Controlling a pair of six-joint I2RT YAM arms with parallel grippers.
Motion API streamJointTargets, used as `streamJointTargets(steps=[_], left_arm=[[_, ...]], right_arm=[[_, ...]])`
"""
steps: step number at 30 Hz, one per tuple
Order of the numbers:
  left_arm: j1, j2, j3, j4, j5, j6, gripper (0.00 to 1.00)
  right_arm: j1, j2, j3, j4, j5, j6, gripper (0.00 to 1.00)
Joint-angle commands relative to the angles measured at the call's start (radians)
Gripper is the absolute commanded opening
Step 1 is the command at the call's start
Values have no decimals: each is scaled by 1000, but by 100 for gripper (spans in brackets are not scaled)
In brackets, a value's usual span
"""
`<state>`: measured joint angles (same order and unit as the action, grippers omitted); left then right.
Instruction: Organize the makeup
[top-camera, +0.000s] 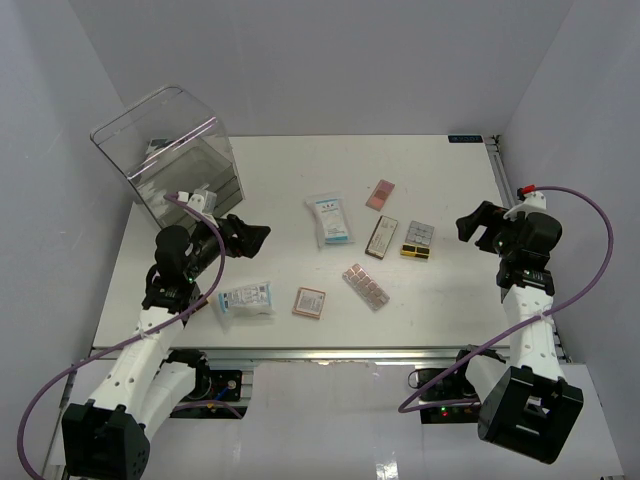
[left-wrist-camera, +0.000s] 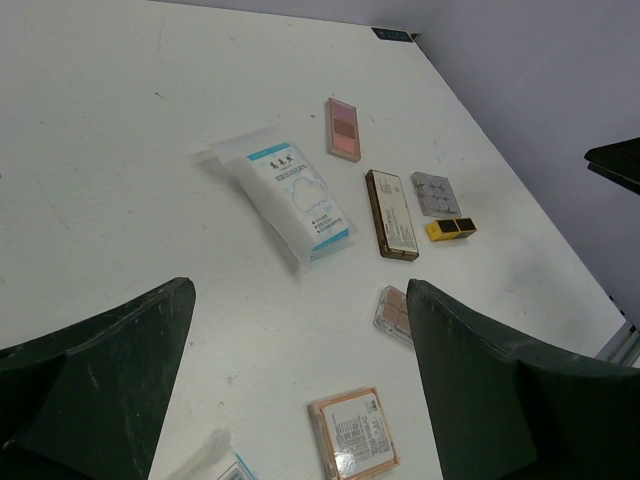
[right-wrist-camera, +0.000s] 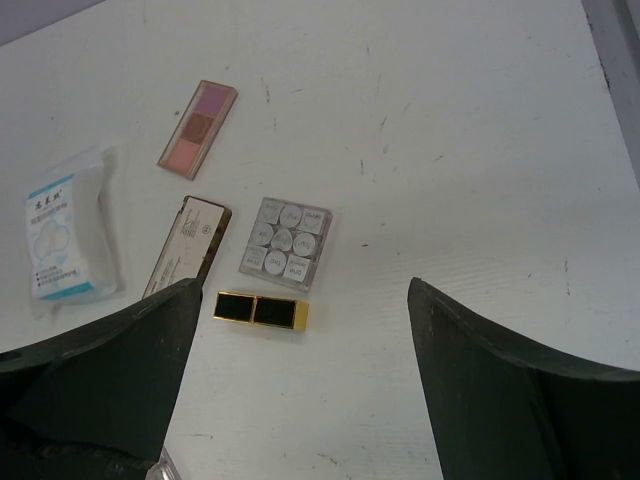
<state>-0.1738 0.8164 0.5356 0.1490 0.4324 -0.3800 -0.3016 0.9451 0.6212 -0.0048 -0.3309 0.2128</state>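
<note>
on the white table (top-camera: 290, 160), makeup lay scattered and loose, none of it gripped. listed: one sachet (top-camera: 329, 218) near centre; another sachet (top-camera: 246, 298) close to the left arm; pink palette (top-camera: 380, 194); brown palette (top-camera: 382, 237); black-gold bar (top-camera: 416, 252) just beside a grey pan tray (top-camera: 421, 233); pink multi-pan strip (top-camera: 366, 286); square compact (top-camera: 309, 302). clear box (top-camera: 170, 150) stood at the far left corner. left gripper (left-wrist-camera: 300, 400): fingers apart, empty, raised. right gripper (right-wrist-camera: 300, 400): fingers apart, empty, raised at the right side. step judged: approach, before any pick. next move would call for a low, flat pinch on a thin item.
</note>
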Motion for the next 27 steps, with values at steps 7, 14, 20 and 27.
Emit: streamJointTargets(steps=[7, 14, 20, 27], left_arm=[[-4, 24, 25, -31, -90, -33, 98], [-3, 52, 22, -69, -186, -256, 91], [-3, 15, 12, -45, -257, -552, 91], [4, -34, -10, -2, -473, -821, 78]], right_arm=[[-7, -50, -35, 74, -491, -290, 90], [-5, -51, -36, 47, -566, -331, 90], [-3, -21, -18, 3, -672, -392, 90], [-1, -87, -59, 10, -800, -477, 90]])
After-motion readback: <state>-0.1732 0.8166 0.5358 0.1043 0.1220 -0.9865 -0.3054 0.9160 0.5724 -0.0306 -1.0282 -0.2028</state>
